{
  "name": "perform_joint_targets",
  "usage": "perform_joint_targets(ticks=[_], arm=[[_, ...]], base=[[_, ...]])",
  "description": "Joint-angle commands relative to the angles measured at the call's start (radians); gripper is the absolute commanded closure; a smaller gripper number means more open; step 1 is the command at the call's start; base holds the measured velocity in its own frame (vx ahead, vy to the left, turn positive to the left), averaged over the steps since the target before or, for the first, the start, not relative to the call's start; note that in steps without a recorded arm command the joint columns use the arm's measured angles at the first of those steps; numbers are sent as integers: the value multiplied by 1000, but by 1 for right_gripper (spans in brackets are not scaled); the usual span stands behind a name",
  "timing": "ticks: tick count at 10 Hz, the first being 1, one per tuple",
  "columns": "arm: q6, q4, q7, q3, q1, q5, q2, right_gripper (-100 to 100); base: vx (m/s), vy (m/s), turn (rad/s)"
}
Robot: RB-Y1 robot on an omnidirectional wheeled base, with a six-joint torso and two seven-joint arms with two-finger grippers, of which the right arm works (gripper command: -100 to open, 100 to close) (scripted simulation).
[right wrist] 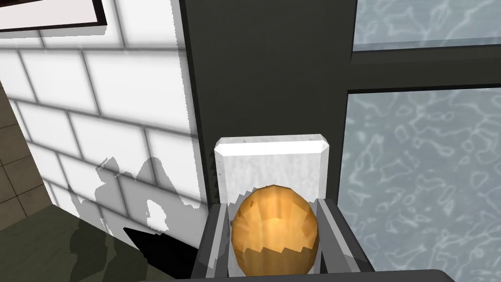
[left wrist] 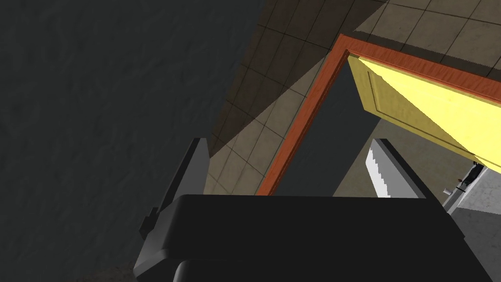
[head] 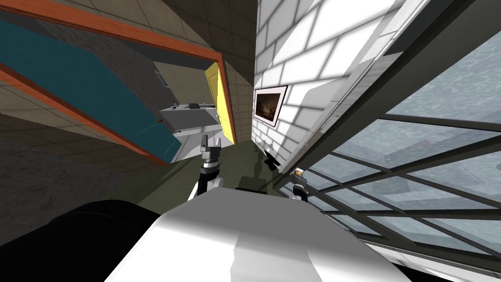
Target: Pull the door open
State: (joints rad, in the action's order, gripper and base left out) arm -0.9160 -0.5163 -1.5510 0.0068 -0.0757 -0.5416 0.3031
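Two light grey fingers of the right hand press the sides of a round amber knob, so this hand is clenched on it. The knob sits against a white plate fixed to the dark upright of the glazed door. Rippled grey-blue glass panes lie on one side of that upright and a white brick wall on the other. In the head view the glazed door slants along my right side, with the right hand at its edge. The left hand is released, its fingers wide apart with nothing between them and touching nothing. It points toward a yellow door in an orange-brown frame, well apart from it.
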Motion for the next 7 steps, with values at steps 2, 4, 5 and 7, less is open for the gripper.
perform_joint_targets(ticks=[2,4,5,7], arm=[[-2,-11,-18,26,6,17,5,100],[-3,-19,-35,50,10,32,10,100],[-3,-23,-43,61,12,40,13,100],[-4,-30,-58,82,15,53,17,100]], base=[[-195,-13,53],[-207,-11,54],[-195,5,54],[-224,10,40]])
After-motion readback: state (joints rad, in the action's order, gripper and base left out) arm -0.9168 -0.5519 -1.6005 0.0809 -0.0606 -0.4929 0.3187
